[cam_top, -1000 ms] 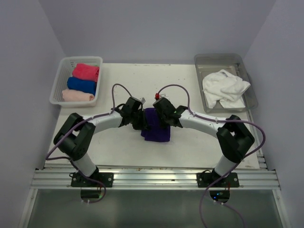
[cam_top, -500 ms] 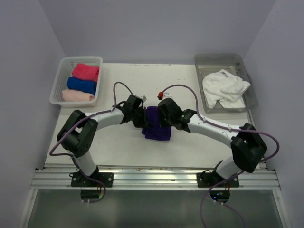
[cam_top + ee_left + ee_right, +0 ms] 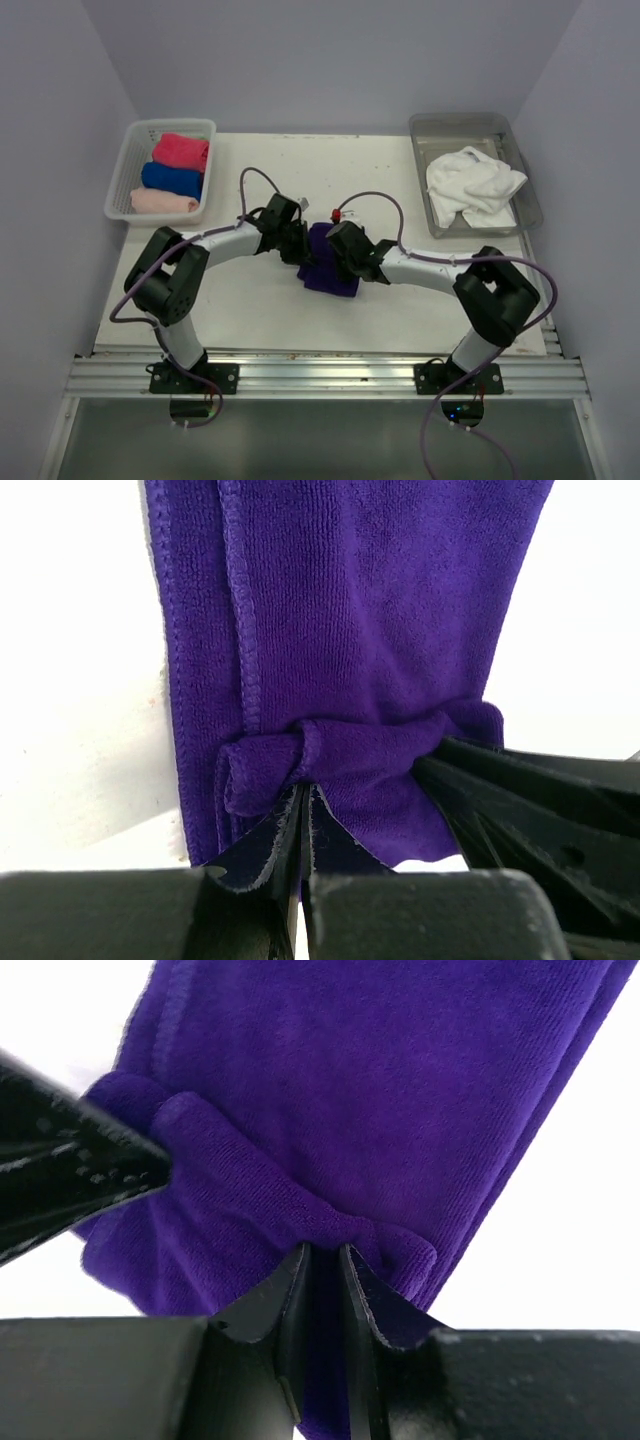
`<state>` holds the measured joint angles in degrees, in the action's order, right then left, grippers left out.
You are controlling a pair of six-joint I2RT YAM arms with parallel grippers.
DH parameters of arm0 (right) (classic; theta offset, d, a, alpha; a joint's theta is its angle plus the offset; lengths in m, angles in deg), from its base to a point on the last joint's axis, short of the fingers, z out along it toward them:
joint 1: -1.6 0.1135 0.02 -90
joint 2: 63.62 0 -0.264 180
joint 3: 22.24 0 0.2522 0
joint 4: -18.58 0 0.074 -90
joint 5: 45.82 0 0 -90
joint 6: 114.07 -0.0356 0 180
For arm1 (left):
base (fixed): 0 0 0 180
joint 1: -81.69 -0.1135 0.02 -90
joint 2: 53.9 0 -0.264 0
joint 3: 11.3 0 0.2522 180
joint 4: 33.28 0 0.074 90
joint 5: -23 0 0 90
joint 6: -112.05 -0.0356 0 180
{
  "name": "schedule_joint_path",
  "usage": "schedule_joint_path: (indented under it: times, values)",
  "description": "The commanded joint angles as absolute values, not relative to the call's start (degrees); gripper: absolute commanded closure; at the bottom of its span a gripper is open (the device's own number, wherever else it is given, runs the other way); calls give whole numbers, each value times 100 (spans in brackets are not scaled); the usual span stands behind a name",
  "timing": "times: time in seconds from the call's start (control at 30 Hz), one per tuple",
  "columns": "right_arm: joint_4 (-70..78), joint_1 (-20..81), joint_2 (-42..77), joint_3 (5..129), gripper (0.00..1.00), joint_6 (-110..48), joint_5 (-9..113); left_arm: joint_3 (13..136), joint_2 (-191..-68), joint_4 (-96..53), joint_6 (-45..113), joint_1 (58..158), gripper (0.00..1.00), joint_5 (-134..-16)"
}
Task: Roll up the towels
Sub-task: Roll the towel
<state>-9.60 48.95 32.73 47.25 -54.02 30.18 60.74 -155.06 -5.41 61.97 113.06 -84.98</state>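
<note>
Top view: a plush purple towel [image 3: 327, 268], folded into a long strip, lay at the centre of the white table [image 3: 250, 300]. Left wrist: the left gripper [image 3: 303, 795] pinched the towel's small rolled end beside a stitched hem [image 3: 246, 630]. Right wrist: the right gripper [image 3: 322, 1255] pinched the same soft roll.

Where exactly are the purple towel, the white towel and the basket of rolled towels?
purple towel [image 3: 325, 281]: top view, its near flat part.
white towel [image 3: 472, 185]: top view, middle of the crumpled heap.
basket [image 3: 172, 123]: top view, far rim.
</note>
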Motion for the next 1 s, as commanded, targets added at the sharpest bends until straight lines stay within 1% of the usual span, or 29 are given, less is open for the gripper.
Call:
schedule_joint_path:
  times: [0.0, 0.13, 0.2, 0.33, 0.47, 0.5, 0.63, 0.7, 0.8, 0.97]
  values:
    - [-960, 5247, 2947, 4217, 79, -6148, 3100, 6345, -15664, -493, 5862, 11210, 95, -8476]
    - [-1082, 5687, 2612, 3995, 79, -6790, 3013, 6433, -15734, -484, 5783, 11192, 95, -8572]
    - [-1284, 5741, 2393, 3952, 79, -6967, 2828, 6433, -15752, -493, 5765, 11183, 95, -8669]
    - [-1757, 5828, 1936, 4196, 75, -6697, 2206, 6372, -15743, -520, 5747, 11192, 95, -8792]
    - [-2136, 6127, 1636, 4601, 53, -6160, 1749, 6258, -15708, -502, 5747, 11192, 96, -8792]
    - [-2259, 6302, 1627, 4784, 51, -6055, 1651, 6240, -15700, -519, 5747, 11183, 96, -8792]
    - [-2225, 6865, 1986, 5172, 48, -5152, 1220, 6196, -15691, -598, 5782, 11183, 96, -8880]
    - [-2208, 7285, 2381, 5470, 46, -4764, 895, 6222, -15726, -607, 5774, 11192, 96, -8950]
    - [-2164, 7612, 3012, 5787, 44, -4104, 631, 6293, -15769, -563, 5739, 11183, 96, -8942]
    - [-2173, 7727, 3683, 5973, 43, -3822, 516, 6354, -15787, -493, 5712, 11183, 96, -8924]
